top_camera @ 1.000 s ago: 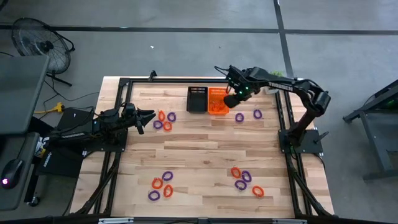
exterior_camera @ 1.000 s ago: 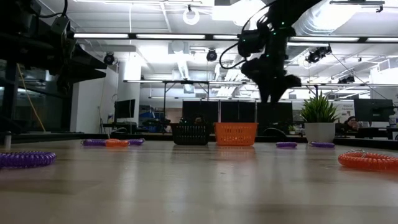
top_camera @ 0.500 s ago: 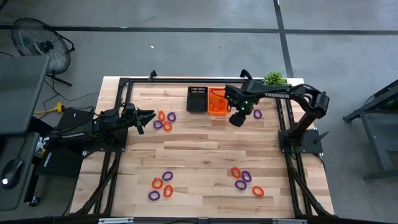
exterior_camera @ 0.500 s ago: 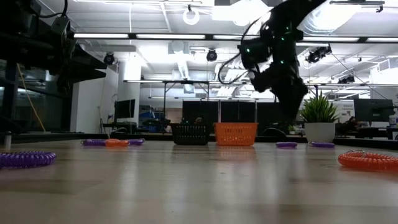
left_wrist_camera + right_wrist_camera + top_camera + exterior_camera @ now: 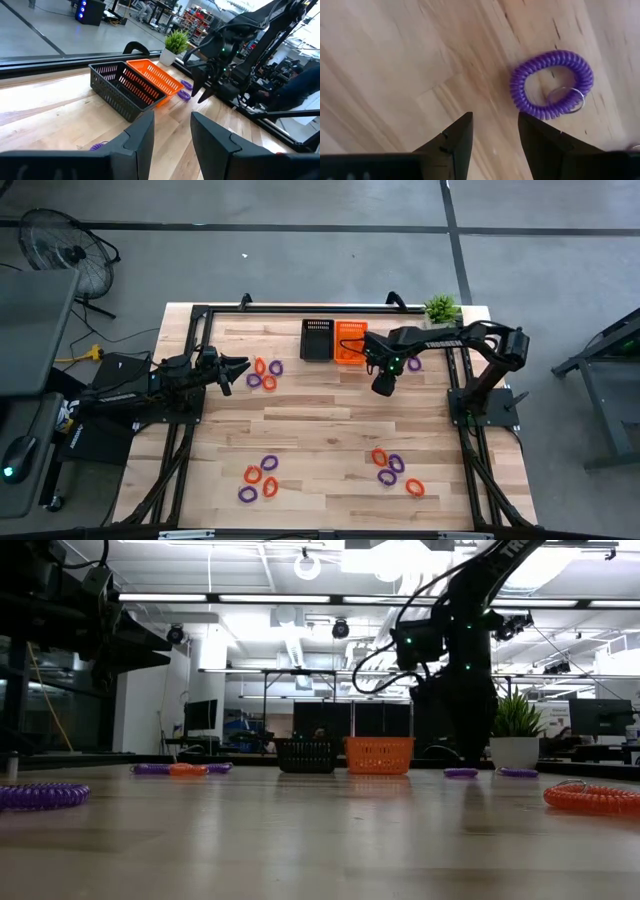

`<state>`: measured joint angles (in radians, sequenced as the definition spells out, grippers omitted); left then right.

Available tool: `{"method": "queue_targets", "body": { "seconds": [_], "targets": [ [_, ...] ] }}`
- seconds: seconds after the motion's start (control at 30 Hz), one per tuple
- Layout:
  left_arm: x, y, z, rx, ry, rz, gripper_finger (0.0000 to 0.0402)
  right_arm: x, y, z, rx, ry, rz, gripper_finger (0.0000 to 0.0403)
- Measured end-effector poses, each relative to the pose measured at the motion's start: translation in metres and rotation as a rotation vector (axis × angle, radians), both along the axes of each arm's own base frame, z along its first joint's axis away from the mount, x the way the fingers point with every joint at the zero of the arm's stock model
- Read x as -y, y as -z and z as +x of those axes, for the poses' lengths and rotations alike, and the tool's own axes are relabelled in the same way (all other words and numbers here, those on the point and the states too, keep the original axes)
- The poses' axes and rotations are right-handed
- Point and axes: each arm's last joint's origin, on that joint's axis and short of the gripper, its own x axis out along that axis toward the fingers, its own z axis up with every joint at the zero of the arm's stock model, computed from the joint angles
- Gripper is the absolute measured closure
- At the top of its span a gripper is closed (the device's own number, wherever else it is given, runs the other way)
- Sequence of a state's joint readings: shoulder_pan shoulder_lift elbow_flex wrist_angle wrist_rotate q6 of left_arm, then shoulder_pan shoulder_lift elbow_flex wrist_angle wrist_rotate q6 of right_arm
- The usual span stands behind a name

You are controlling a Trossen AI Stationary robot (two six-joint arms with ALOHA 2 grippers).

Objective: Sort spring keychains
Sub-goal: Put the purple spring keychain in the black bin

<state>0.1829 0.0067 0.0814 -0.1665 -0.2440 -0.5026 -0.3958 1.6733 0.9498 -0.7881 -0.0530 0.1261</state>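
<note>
Orange and purple spring keychains lie flat on the table in several clusters. My right gripper (image 5: 381,387) is open and points down at bare wood near the orange basket (image 5: 350,340). In the right wrist view its fingers (image 5: 465,137) stand beside a purple keychain (image 5: 551,84) with a metal ring, without touching it. My left gripper (image 5: 240,365) is open and waits level at the table's left, next to a small cluster of keychains (image 5: 265,374). A black basket (image 5: 317,338) stands beside the orange one.
Another purple keychain (image 5: 414,363) lies right of my right arm. More clusters lie near the near edge, at left (image 5: 259,478) and at right (image 5: 395,470). A potted plant (image 5: 440,306) stands at the far right corner. Bare wood fills the table's middle.
My right gripper has left the spot above the orange basket and moved toward the near edge and down, ending low over the table beside a purple keychain. The left arm has kept still.
</note>
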Motion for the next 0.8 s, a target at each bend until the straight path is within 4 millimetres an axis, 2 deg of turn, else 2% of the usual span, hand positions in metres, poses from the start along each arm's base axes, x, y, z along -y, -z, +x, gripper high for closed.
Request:
{"method": "queue_targets", "body": {
  "seconds": [0.3,0.63,0.8],
  "targets": [
    [0.0,0.0,0.0,0.0,0.0,0.0,0.0275,0.0007,0.0009,-0.0002,-0.002,-0.067,-0.026,0.0251],
    [0.0,0.0,0.0,0.0,0.0,0.0,0.0275,0.0038,0.0007,0.0009,-0.022,-0.261,-0.126,0.0253],
    [0.0,0.0,0.0,0.0,0.0,0.0,0.0275,0.0035,0.0006,0.0025,0.004,-0.323,-0.112,0.0253]
  ]
}}
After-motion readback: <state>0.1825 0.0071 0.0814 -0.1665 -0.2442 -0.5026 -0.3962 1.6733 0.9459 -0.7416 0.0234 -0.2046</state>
